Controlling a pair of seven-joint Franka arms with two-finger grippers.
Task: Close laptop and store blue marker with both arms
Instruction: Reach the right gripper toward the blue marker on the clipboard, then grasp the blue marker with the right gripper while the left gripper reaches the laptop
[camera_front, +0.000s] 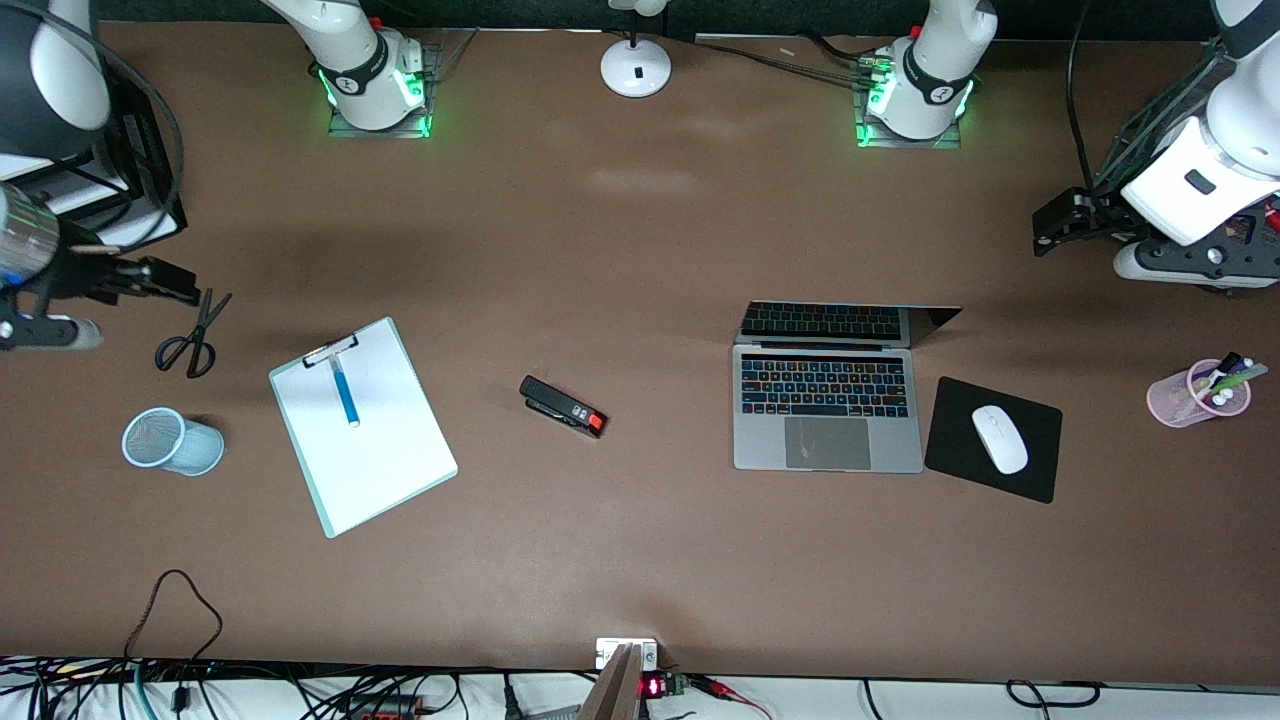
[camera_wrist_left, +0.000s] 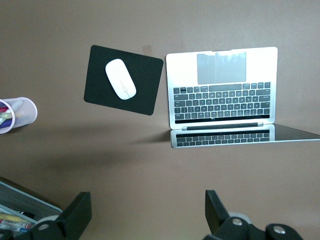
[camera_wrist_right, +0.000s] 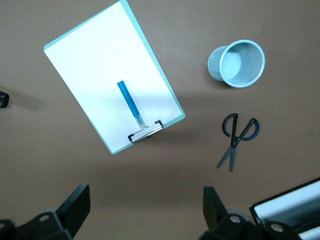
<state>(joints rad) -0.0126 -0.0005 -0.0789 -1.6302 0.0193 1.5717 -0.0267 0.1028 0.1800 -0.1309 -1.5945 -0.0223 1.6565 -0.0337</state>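
The silver-grey laptop (camera_front: 828, 400) stands open on the table toward the left arm's end, its screen upright; it also shows in the left wrist view (camera_wrist_left: 222, 90). The blue marker (camera_front: 345, 392) lies on a white clipboard (camera_front: 365, 430) toward the right arm's end, and shows in the right wrist view (camera_wrist_right: 129, 102). My left gripper (camera_front: 1045, 232) hangs open and empty in the air past the laptop, at the table's end, its fingers (camera_wrist_left: 75, 217) wide apart. My right gripper (camera_front: 185, 283) hangs open and empty over the scissors, with its fingers (camera_wrist_right: 75, 207) wide apart.
A black mouse pad (camera_front: 950, 440) with a white mouse (camera_front: 1000, 438) lies beside the laptop. A pink cup (camera_front: 1197, 392) holds pens. A stapler (camera_front: 563, 406) lies mid-table. Scissors (camera_front: 190, 335) and a pale blue mesh cup (camera_front: 170, 441) sit by the clipboard. A lamp base (camera_front: 636, 68) stands between the arm bases.
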